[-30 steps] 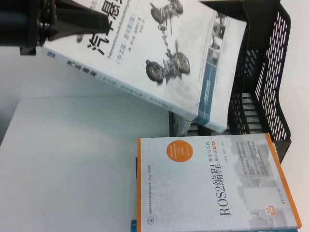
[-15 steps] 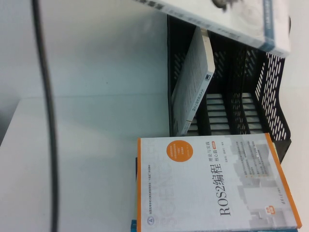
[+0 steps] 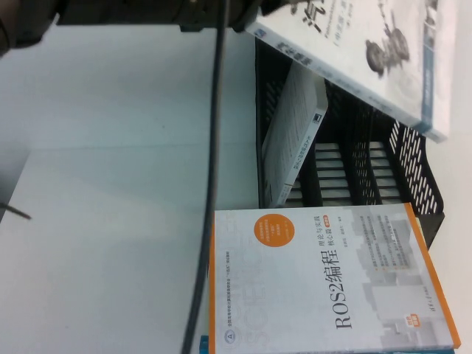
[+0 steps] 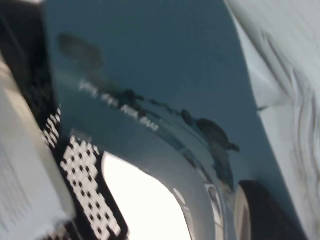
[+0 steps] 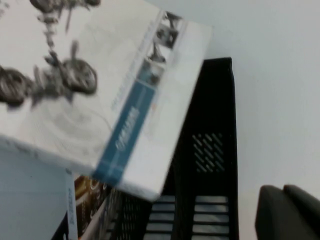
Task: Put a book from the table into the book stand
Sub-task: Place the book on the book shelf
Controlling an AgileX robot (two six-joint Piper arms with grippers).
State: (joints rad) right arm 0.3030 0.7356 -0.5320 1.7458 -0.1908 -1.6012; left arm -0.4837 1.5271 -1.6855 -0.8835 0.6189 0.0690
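Note:
The book (image 3: 369,51), white-grey with a black title and a car-parts drawing, hangs tilted in the air over the middle and right slots of the black book stand (image 3: 417,184). My left gripper (image 3: 247,15) is shut on its near corner at the top of the high view. In the left wrist view the teal back cover (image 4: 150,75) fills the picture, with one dark finger (image 4: 260,210) against it. The right wrist view shows the book (image 5: 100,85) above the stand (image 5: 205,150). My right gripper (image 5: 287,212) is shut and empty, off to the stand's side.
A pale grey-white book (image 3: 295,133) leans in the stand's left slot. The orange-edged ROS2 book (image 3: 332,287) lies on top of other books on the white table (image 3: 110,221) in front of the stand. My left arm's black cable (image 3: 210,184) hangs across the middle.
The left arm has swung right and back into view at the top. The book has come higher over the stand's right side. The cable has shifted right.

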